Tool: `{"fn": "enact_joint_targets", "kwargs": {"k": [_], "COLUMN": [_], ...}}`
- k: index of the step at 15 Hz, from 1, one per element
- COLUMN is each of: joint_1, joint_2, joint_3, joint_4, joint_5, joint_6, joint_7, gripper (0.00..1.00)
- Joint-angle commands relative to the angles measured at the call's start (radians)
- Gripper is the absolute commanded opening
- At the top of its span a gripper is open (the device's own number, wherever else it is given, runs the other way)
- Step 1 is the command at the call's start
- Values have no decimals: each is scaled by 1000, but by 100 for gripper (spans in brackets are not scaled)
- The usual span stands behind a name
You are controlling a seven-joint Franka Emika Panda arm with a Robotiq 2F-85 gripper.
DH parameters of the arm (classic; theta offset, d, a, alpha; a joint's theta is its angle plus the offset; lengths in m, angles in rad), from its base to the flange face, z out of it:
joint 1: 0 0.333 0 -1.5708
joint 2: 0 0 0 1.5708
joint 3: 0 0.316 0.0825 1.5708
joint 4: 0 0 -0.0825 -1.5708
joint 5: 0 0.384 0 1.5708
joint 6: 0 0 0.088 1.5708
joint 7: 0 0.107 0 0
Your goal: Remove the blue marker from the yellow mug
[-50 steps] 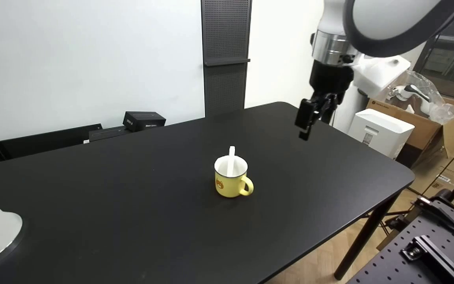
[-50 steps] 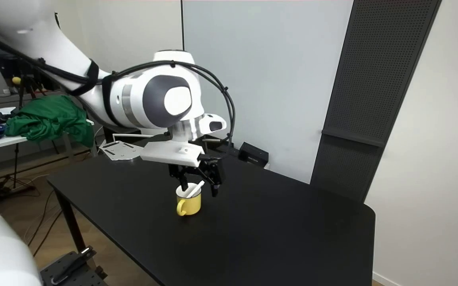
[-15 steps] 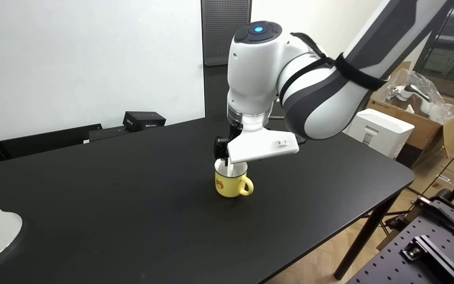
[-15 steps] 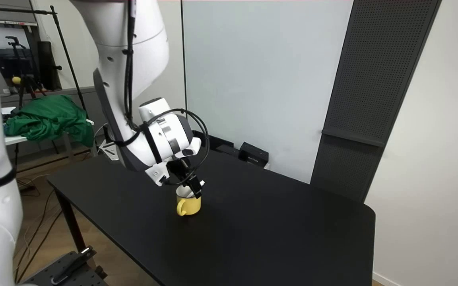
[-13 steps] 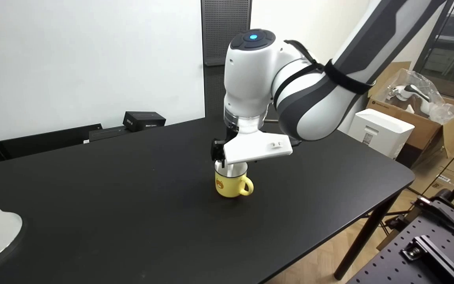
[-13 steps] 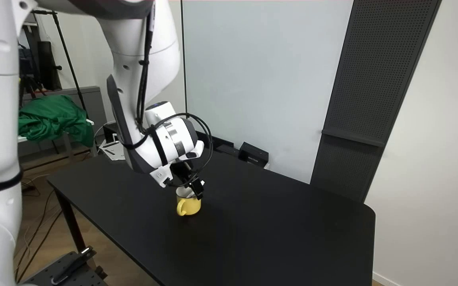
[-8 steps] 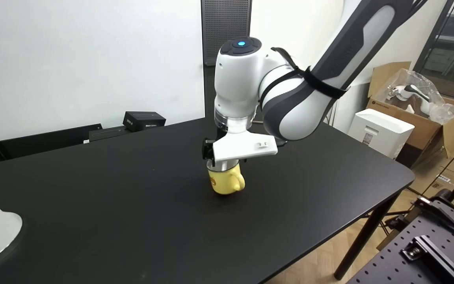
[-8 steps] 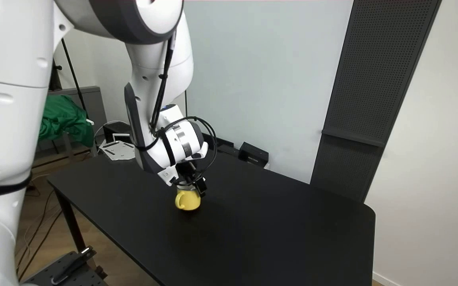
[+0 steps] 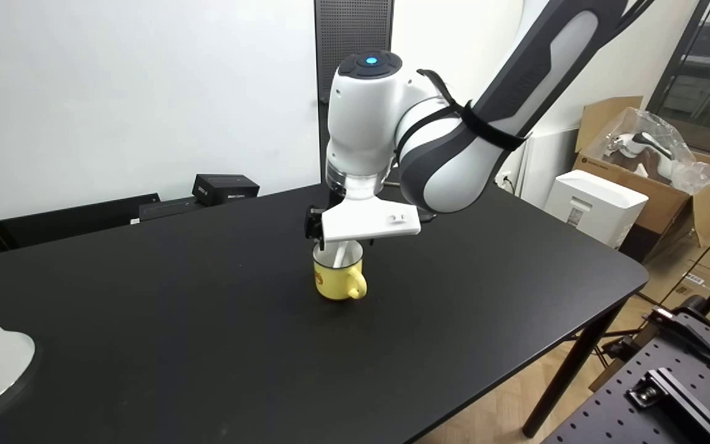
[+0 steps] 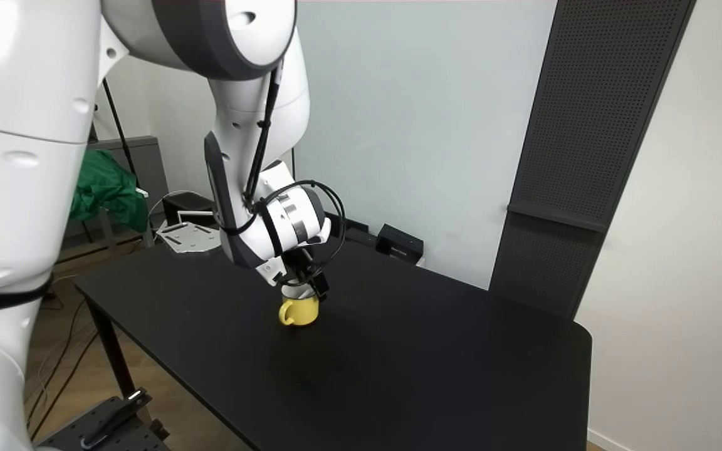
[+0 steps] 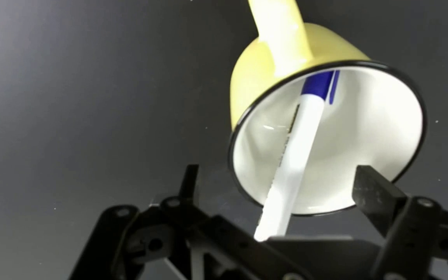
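White plastic, as it seems, is forming most of the blue marker (image 11: 298, 146). It is leaning inside the yellow mug (image 11: 249, 87), its blue cap lying deep and its white end reaching out over the rim. My fingers (image 11: 377, 196) are standing wide apart, one on each side of the marker, and are holding nothing; whether one is touching the mug, I cannot tell. I am expecting the marker to be light, stiff, slippery and not easy to break. I am judging the protruding white end the best place for gripping, pulling along its slant so the mug is not following.
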Motion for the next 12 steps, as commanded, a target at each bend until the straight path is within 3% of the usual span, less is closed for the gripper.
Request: {"fn": "enact_joint_targets", "kwargs": {"k": [1, 5, 6, 7, 12], "joint_1": [0, 6, 9, 9, 9], "joint_2": [-33, -52, -56, -59, -72], "joint_3": [-9, -25, -31, -35, -48], "joint_4": [-3, 8, 11, 13, 6], "joint_5": [-17, -30, -32, -32, -23], "joint_6": [28, 49, 48, 50, 44], "joint_7": [32, 48, 53, 53, 52], "gripper": [100, 100, 76, 74, 39]}}
